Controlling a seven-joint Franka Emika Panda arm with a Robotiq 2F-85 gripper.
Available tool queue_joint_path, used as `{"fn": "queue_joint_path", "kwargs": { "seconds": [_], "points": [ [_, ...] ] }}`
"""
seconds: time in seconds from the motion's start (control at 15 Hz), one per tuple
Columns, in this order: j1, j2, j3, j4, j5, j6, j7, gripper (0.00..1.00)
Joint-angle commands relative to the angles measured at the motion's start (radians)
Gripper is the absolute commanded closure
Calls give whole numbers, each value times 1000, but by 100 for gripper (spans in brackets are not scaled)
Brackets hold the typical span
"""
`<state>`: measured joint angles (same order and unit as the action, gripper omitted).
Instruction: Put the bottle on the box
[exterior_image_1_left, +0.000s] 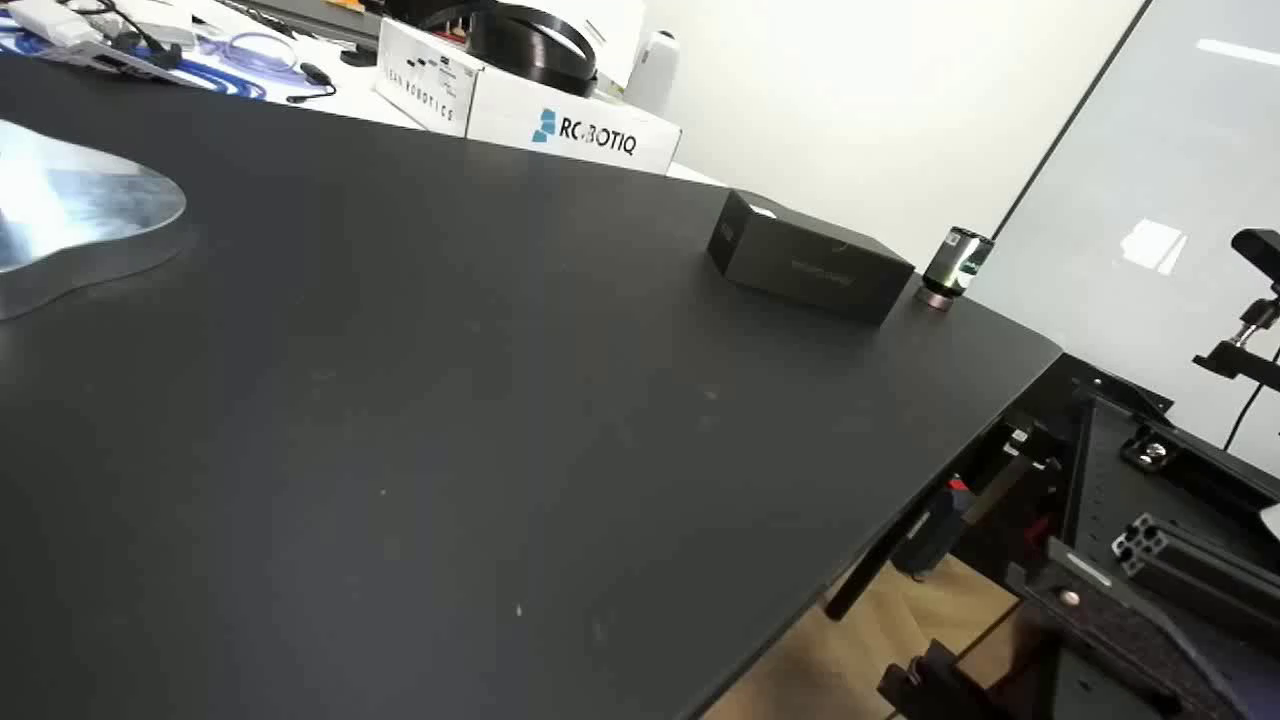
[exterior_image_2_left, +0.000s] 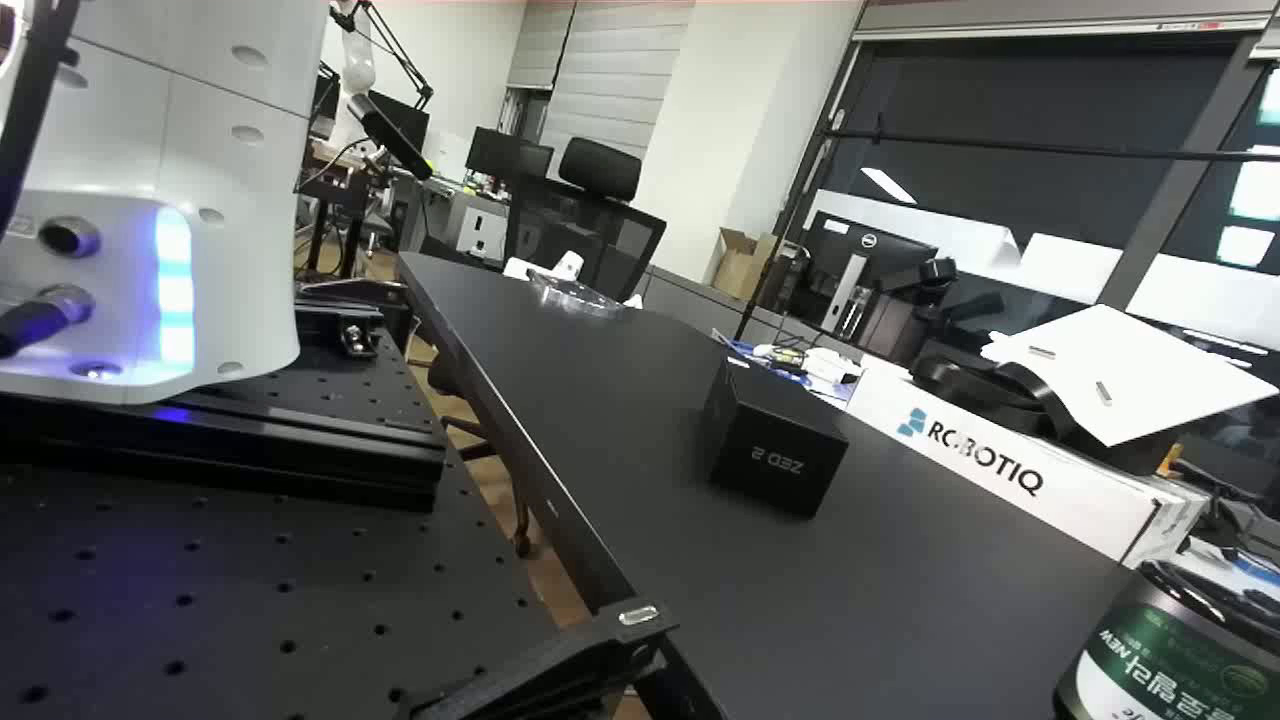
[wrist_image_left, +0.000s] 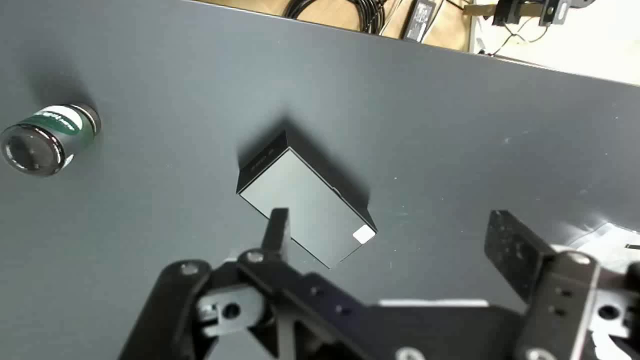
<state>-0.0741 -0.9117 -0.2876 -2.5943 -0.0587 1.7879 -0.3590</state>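
Note:
The bottle stands upright on its pinkish cap, base up, near a table corner in an exterior view (exterior_image_1_left: 958, 262). It is dark with a green and white label and also shows, cut off by the frame edge, in an exterior view (exterior_image_2_left: 1160, 660). In the wrist view the bottle (wrist_image_left: 55, 135) is at the far left. The black box lies flat on the table in both exterior views (exterior_image_1_left: 810, 262) (exterior_image_2_left: 775, 440); nothing is on its top (wrist_image_left: 310, 200). My gripper (wrist_image_left: 391, 225) is open and empty, above the table. Its left finger overlaps the box's near edge in the wrist view.
A shiny clear plastic piece (exterior_image_1_left: 80, 195) lies on the black table (exterior_image_1_left: 450, 400), apart from the box. A white box with blue lettering (exterior_image_1_left: 570, 125) stands beyond the table edge, with cables nearby. The robot base (exterior_image_2_left: 200, 200) stands beside the table.

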Motion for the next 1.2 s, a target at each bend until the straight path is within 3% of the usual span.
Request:
{"fn": "queue_joint_path", "kwargs": {
  "seconds": [0.0,0.53,0.87,1.13],
  "points": [
    [-3,2,3,2,3,-1,-2,0],
    [-3,2,3,2,3,-1,-2,0],
    [-29,126,-62,43,-36,232,-17,0],
    [-71,328,-152,138,-6,432,-5,0]
  ]
}}
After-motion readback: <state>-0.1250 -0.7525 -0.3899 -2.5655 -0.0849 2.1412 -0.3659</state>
